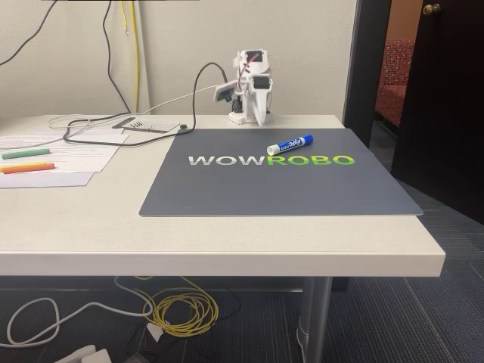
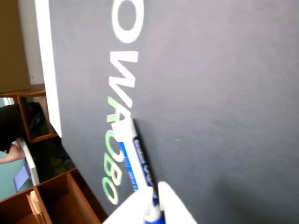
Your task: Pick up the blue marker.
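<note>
The blue marker (image 1: 290, 144) lies flat on the dark grey mat (image 1: 249, 189), just above the green letters, with its white label facing up. It is a short way in front of the arm. The white arm is folded up at the back edge of the table, and its gripper (image 1: 259, 113) points down, clear of the marker. In the wrist view the marker (image 2: 139, 161) runs down the frame beside the mat's lettering. The gripper (image 2: 153, 209) shows at the bottom edge in front of the marker's lower end. Its white fingertips (image 2: 175, 205) are almost together and hold nothing.
A green marker (image 1: 25, 153) and an orange marker (image 1: 26, 167) lie on papers (image 1: 76, 155) at the table's left. Cables (image 1: 113, 125) and a small board (image 1: 151, 126) sit left of the arm. The table's right edge (image 1: 423, 227) drops off close to the mat.
</note>
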`<state>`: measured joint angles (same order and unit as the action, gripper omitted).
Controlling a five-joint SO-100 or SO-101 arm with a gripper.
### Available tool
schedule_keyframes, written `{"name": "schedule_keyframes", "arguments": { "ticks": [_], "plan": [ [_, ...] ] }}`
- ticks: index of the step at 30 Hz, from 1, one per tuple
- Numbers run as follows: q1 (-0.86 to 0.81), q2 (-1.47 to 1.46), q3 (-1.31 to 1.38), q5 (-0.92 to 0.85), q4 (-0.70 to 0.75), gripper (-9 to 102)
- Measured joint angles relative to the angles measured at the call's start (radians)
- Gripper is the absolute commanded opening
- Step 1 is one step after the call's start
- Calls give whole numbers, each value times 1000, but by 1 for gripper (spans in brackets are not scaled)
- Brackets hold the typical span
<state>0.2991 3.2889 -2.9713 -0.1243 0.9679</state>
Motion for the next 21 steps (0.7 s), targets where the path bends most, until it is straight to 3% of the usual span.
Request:
{"name": "schedule_keyframes", "arguments": {
  "ticks": [12, 21],
  "plan": [
    [-20, -15, 57, -293, -101, 0],
    [-31, -359, 229, -479, -170, 0]
  ]
}}
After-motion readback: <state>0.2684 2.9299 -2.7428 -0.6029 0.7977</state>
